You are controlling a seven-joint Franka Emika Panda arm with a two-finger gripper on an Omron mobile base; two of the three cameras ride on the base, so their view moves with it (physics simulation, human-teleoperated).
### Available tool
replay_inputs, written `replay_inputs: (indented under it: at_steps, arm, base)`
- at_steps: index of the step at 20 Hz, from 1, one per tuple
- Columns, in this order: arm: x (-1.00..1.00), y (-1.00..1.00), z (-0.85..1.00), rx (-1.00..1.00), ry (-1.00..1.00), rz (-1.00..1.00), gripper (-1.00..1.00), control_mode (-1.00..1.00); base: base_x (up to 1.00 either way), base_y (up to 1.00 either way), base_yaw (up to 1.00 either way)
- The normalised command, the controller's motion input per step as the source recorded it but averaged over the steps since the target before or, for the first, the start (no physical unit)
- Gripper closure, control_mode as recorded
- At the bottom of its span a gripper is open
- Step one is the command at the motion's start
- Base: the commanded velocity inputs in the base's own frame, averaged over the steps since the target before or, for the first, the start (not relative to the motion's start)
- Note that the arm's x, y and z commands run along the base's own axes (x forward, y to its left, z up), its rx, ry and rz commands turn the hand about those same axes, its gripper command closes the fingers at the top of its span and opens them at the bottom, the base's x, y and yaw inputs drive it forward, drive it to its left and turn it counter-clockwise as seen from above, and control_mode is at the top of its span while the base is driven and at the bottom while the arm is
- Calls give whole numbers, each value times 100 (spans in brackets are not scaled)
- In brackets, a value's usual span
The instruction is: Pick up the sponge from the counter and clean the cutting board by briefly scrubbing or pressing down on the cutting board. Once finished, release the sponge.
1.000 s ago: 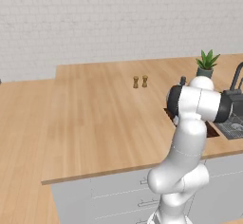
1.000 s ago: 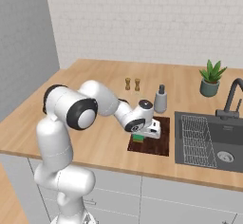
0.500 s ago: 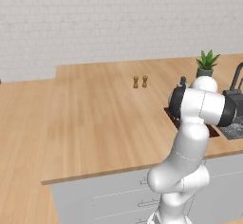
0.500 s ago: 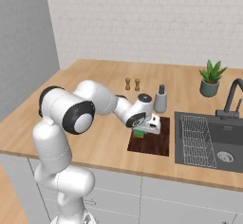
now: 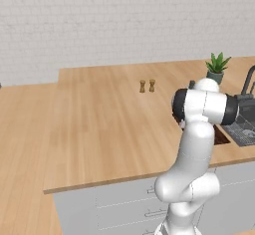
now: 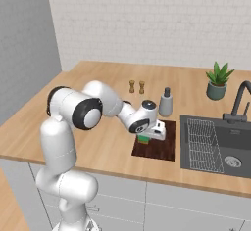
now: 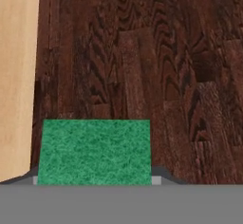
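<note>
1. Hanging low over the cutting board [image 6: 159, 147], the gripper [image 6: 147, 138] is pointing down at the dark wood.
2. The sponge [image 7: 94, 152] is sitting right at the gripper, between its two tips, green side up.
3. The tips are showing just at each side of the sponge in the hand view, but I cannot tell if they are squeezing it or have let go.
4. The sponge is lying on the board, near the board's left edge, close to where the light wood counter [image 7: 16, 76] begins.
5. Its long side is running across the hand view, from one tip to the other.
6. I am thinking the scrubbing is done or nearly done, so the next move is lifting straight up and away, leaving the sponge behind.
7. A small grey bottle [image 6: 165, 103] is standing just behind the board, so the arm should be taking care going up.
8. The sink [image 6: 218, 149] is lying to the right of the board, with a wire rack [image 6: 201, 144] sitting in it.
9. A plant pot [image 6: 216, 90] is holding a green plant far back, well apart from the work.
</note>
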Motion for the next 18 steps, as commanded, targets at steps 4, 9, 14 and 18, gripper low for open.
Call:
replay_inputs:
  at_steps: [4,9,14,18]
  arm:
    - [0,2,-100,0,0,8,100,-100]
    - [1,4,-74,0,0,5,100,-100]
    - [21,-36,61,0,4,0,100,-100]
    - [48,-29,16,0,0,0,100,-100]
  base:
    - [0,0,0]
    - [0,0,0]
    - [0,0,0]
    - [0,0,0]
